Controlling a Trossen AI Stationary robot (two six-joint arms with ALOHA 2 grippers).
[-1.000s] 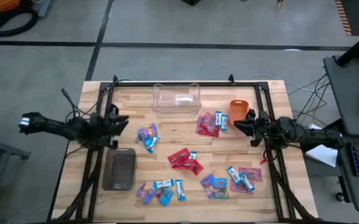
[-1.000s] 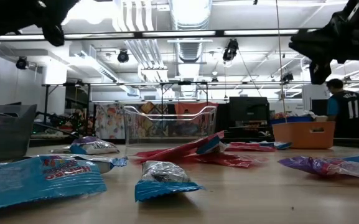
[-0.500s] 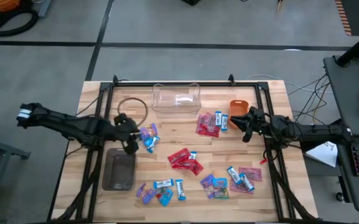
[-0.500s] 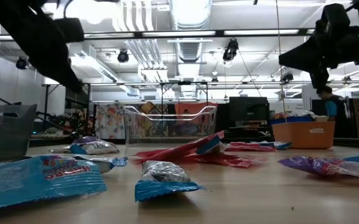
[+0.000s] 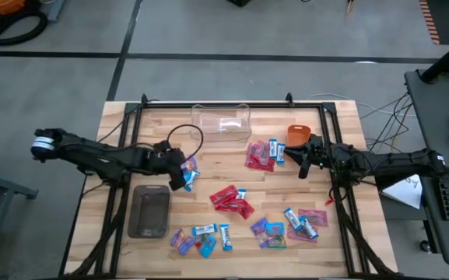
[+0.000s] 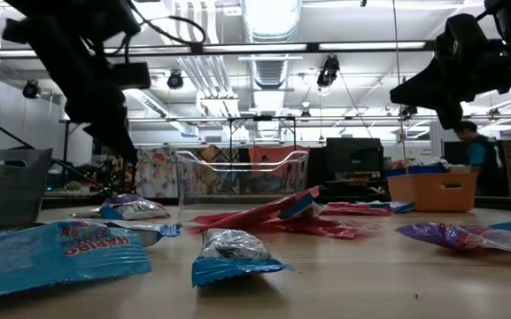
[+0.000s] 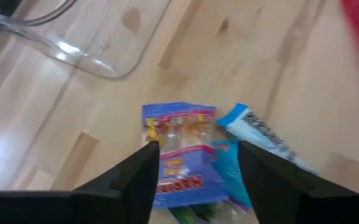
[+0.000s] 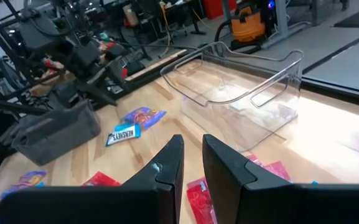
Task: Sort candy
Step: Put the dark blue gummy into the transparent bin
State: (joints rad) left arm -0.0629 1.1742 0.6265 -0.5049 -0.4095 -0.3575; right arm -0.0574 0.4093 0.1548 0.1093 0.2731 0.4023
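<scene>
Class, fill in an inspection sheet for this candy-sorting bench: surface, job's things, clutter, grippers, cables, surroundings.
Surface: wooden table, bare between piles.
Job's things: candy in loose clusters; purple packet directly ahead of the left gripper.
Clutter: clear plastic box, orange bowl, grey bin.
Grippers: left gripper open above the purple packet; right gripper nearly shut, empty, beside the orange bowl.
Cables: black loop on the left arm.
Surroundings: person behind the table.

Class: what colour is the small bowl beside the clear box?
Orange bowl, clearest in the high view, right of the clear box.
</scene>
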